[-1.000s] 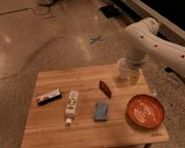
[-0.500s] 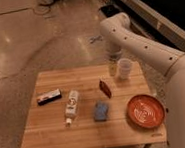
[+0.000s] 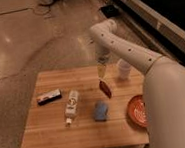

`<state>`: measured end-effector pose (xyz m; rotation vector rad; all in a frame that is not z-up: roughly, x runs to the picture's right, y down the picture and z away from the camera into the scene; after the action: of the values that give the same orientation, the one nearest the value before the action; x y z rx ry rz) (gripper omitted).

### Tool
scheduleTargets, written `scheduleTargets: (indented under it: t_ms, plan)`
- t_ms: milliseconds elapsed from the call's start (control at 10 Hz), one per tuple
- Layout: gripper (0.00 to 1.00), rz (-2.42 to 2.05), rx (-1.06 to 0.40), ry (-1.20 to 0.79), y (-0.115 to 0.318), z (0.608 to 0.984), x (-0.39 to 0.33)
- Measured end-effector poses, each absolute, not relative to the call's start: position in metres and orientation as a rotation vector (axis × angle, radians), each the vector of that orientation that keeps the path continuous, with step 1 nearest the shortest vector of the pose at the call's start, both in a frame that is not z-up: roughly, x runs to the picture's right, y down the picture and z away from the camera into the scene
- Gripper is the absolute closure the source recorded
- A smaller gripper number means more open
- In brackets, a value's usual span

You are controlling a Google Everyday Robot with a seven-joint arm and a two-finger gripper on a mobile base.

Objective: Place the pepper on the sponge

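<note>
The gripper [image 3: 102, 71] hangs right over the pepper [image 3: 106, 89], maybe lined up to reach it. I cannot tell if it is open or shut. The pepper lies on the desk [image 3: 48, 139] just behind the sponge [image 3: 100, 111], not on it. The arm hides part of the plate [image 3: 136, 111].

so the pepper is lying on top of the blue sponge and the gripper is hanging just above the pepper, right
Not quite. The pepper lies on the wooden table, just beyond the sponge, not on top of it. The gripper does hang just above the pepper. The camera view shows this.
</note>
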<state>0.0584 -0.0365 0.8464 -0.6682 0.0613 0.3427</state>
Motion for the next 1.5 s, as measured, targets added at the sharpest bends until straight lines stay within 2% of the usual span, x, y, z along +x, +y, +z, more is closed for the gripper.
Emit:
scheduleTargets:
  t_ms: [900,1500]
  plan:
    - [0.35,0.467,-0.844,0.104,0.023,0.904,0.028]
    - [0.35,0.706,-0.915,0.167,0.064,0.949,0.061]
